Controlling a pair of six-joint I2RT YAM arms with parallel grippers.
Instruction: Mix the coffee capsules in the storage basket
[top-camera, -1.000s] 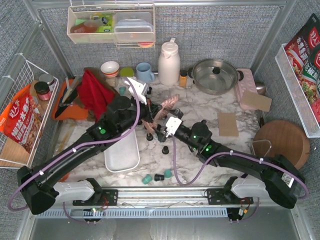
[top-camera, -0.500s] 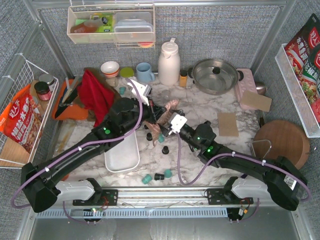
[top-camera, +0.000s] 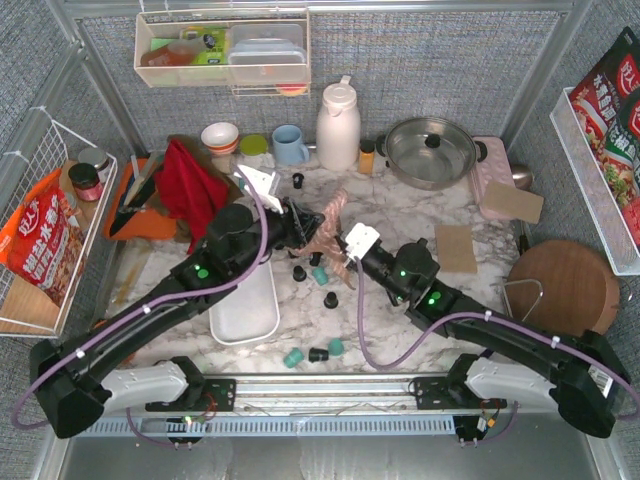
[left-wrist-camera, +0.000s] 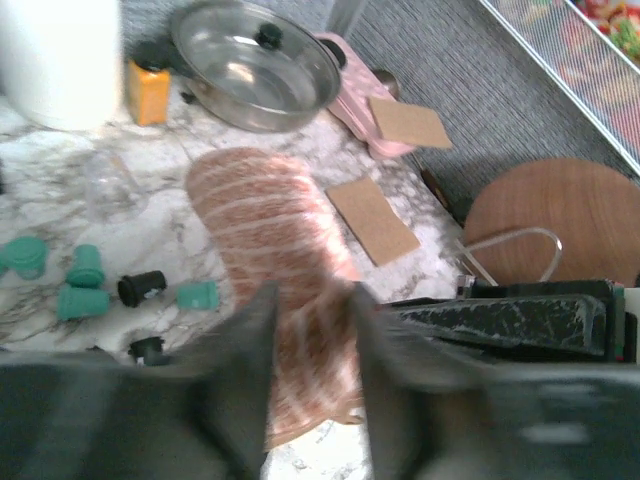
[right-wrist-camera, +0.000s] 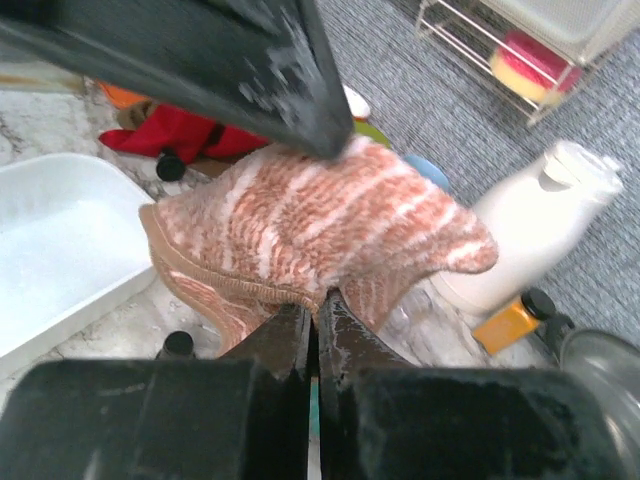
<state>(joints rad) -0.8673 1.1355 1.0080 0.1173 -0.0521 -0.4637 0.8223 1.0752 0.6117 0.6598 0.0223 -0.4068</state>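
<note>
We think the likeliest mishap is the knitted cloth (top-camera: 330, 225) slipping out of one hold. It hangs stretched between the two arms over the middle of the desk (top-camera: 400, 240), beyond the far right corner of the storage basket (top-camera: 245, 322), not above it. If one side lets go, the cloth would swing from the other gripper alone. It could then sweep the loose coffee capsules (top-camera: 320, 275) lying just under it further from the basket. Whether any capsules are inside the cloth we cannot tell; if so, they would land on the desk and not in the basket.

Three more capsules (top-camera: 318, 353) lie close to the near edge of the desk, and a careless pass could roll them off. The basket sits toward the near left of the desk, partly under the left forearm, and we see no capsules in it. It looks light, so a low arm could shove it.

The right gripper (right-wrist-camera: 315, 300) has its jaws together, pinching the hem of the cloth. The left gripper (left-wrist-camera: 312, 300) stands with its fingers (left-wrist-camera: 255, 330) somewhat apart on either side of the cloth. Whether they press it we cannot tell.
</note>
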